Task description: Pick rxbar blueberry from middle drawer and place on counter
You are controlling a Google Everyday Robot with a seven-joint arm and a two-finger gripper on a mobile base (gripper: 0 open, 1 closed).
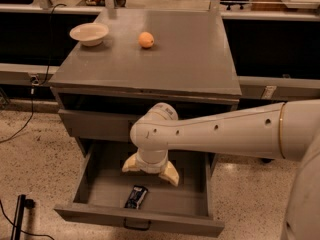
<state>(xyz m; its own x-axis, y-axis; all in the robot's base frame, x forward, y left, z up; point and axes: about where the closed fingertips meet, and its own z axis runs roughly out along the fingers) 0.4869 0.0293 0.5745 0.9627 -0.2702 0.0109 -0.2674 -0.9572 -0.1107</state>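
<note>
Camera view: cream gripper [150,173], spread open, hangs above flat dark rxbar blueberry [136,196] in grey middle drawer [176,198].

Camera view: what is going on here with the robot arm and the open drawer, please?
A white robot arm reaches down into the open middle drawer. Its hand hovers inside the drawer with the fingers apart and holding nothing, close to the rxbar blueberry. The bar lies flat on the drawer floor near the front and is not yet grasped. On the counter above, a bowl and an orange fruit sit near the back.
</note>
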